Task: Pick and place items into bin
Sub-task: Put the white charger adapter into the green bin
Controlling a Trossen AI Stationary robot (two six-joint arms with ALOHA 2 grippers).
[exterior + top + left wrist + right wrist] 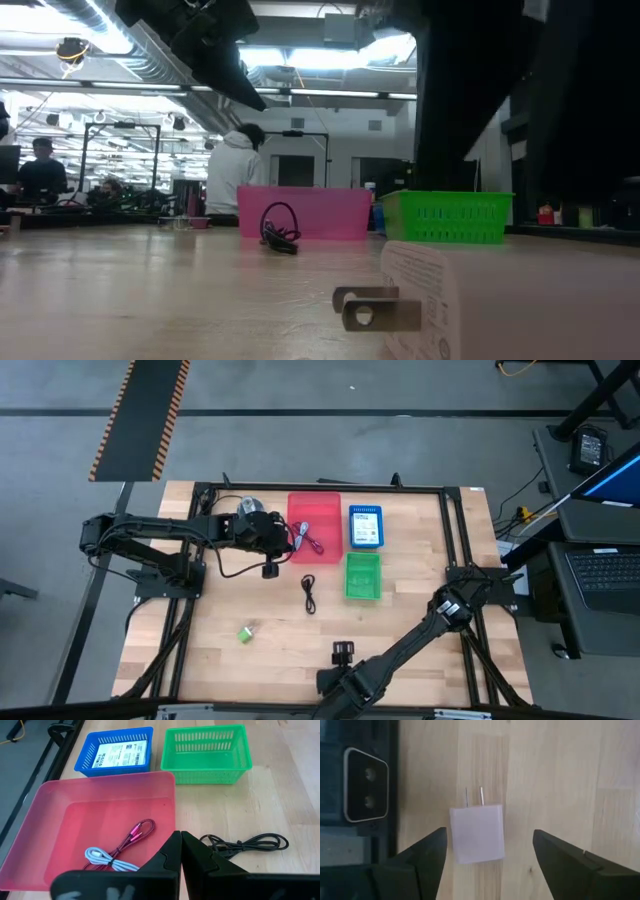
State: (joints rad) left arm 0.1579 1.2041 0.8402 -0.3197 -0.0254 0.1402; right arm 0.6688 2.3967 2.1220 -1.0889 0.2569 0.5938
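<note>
1. The right gripper (487, 857) is being held wide open just above the table's near edge, with nothing between its fingers; the white charger (477, 832) is lying flat between the two fingers, prongs pointing away from the wrist.
2. For a good grasp, the fingers should be lowered until they are flanking the charger's flat sides, then closed squarely across the body, not the prongs.
3. The charger is being kept near the centre of the gap, slightly toward one finger; a small sideways correction would probably prevent it from being pushed askew.
4. The bins are standing well apart from it at the far side: the red bin (314, 520) already holding cables (120, 852), the blue bin (365, 527), the green bin (362, 576).
5. The left gripper (180, 851) is being held shut and empty over the red bin's near edge, beside the black cable (247, 843).
6. The green block (245, 633) is lying on the table, not yet binned.
</note>
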